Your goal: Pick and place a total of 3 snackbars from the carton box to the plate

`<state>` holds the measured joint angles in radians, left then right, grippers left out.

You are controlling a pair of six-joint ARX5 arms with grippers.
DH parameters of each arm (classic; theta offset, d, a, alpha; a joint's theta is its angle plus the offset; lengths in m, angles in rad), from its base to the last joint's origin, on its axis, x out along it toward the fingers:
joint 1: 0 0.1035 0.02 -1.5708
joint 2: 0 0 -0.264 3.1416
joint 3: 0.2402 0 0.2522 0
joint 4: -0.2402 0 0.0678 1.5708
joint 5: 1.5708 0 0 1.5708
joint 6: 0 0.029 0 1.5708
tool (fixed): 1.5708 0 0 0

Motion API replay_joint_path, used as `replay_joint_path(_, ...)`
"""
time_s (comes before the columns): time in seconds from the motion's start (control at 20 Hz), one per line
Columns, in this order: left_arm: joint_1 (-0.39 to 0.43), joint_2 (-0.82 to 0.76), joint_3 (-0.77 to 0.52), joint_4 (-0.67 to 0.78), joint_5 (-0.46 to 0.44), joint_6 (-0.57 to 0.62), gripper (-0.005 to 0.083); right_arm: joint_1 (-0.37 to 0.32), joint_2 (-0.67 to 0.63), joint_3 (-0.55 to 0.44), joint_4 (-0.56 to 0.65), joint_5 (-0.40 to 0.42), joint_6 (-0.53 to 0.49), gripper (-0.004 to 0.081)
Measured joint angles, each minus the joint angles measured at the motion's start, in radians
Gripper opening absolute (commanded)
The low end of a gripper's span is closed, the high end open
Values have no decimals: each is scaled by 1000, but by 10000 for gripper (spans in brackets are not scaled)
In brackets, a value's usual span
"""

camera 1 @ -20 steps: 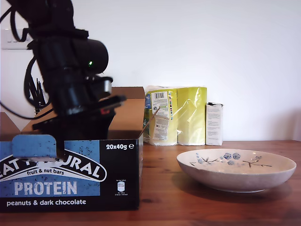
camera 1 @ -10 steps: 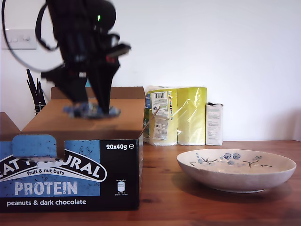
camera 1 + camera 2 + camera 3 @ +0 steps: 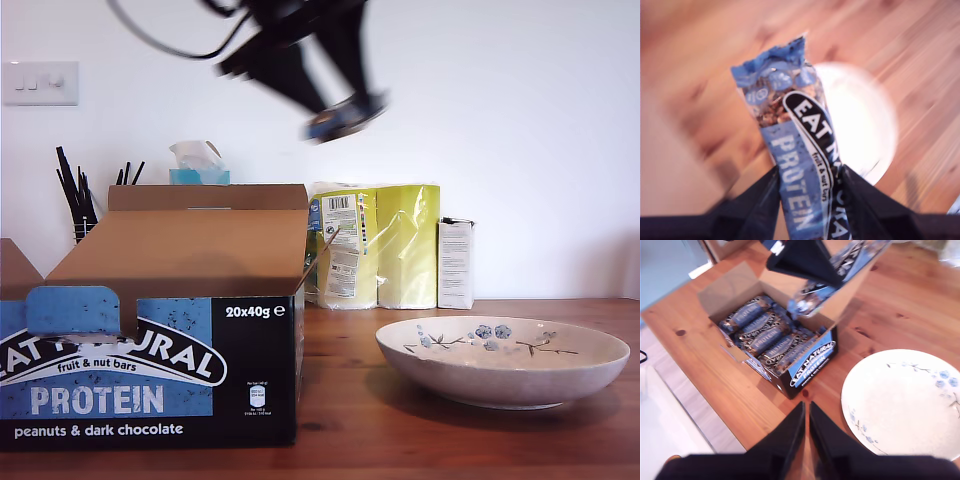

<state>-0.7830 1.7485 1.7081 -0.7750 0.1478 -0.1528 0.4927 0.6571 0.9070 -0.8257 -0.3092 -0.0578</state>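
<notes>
Bar: crinkly blue-and-black snackbar (image 3: 800,165) clamped in my first hand (image 3: 810,185), high above the desk (image 3: 420,440), blurred in the exterior view.
Box: cardboard carton box (image 3: 807,362), flaps open, more bars (image 3: 765,335) packed in rows inside.
Plate: cream plate (image 3: 503,362) with blue flowers, apparently bare, at the exterior view's right.
Second hand: my second hand (image 3: 806,412), fingers together.
Behind: yellow packs (image 3: 375,245), small white box (image 3: 456,263).
</notes>
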Motion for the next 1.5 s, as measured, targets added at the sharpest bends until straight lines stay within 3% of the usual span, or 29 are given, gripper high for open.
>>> replay_joint_path(0.2,-84,40,0,217,0,0,156,0,-108,0,-68,49,4,-13)
replay_joint_path(0.45,-146,230,1,406,-27,-2,156,0,-167,0,-101,93,8,-13)
replay_joint_path(0.65,-172,355,1,422,-45,-2,156,0,-183,0,-114,118,11,-13)
replay_joint_path(1.1,-217,464,1,393,-73,-2,156,0,-182,0,-114,118,11,-13)
replay_joint_path(1.3,-217,466,1,404,-140,0,156,0,-182,0,-114,118,11,-13)
replay_joint_path(1.5,-216,466,1,397,-138,0,156,0,-182,0,-114,118,11,-13)
